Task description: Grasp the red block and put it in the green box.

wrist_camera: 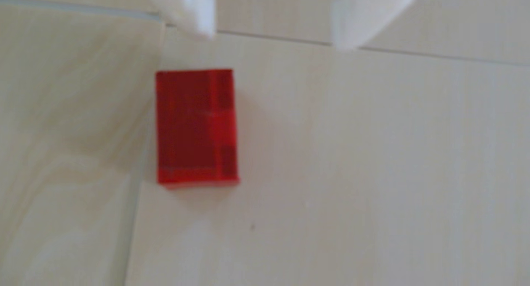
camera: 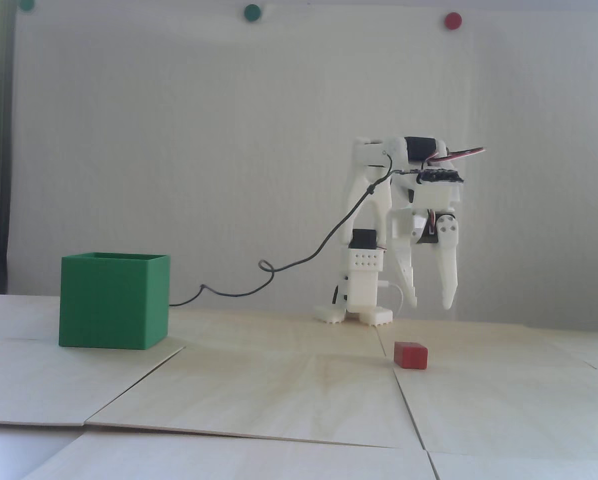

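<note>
The red block (camera: 410, 355) lies on the pale wooden table, right of centre in the fixed view. In the wrist view the red block (wrist_camera: 197, 127) fills the left middle, below the two white fingertips. My white gripper (camera: 430, 304) hangs above and slightly behind the block, fingers pointing down and spread apart, holding nothing. From the wrist camera the gripper (wrist_camera: 275, 41) shows open at the top edge, with bare table between its tips. The green box (camera: 114, 300) stands far to the left on the table, its top open.
The arm's white base (camera: 354, 312) stands behind the block, and a dark cable (camera: 279, 265) trails from it towards the box. The table is made of wooden panels with seams (camera: 134, 385). Round green and red dots (camera: 452, 20) sit on the wall.
</note>
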Tool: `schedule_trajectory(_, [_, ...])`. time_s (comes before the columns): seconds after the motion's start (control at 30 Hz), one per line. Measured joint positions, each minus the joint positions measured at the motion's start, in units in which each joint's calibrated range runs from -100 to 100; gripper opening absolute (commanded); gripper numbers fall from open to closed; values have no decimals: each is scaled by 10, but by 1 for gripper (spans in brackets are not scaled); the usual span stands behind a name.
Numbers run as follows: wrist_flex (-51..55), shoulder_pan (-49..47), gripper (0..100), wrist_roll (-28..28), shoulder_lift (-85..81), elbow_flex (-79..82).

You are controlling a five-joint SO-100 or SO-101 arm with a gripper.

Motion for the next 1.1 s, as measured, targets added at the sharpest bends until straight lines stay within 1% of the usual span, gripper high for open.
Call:
schedule_trajectory(0.43, [0,11,15,0,53,-32])
schedule_trajectory(0.57, [15,21,15,0,81,-82])
schedule_trajectory(0.83, [87,21,15,0,138,-209])
schedule_trajectory(1.1, [97,21,15,0,202,-288])
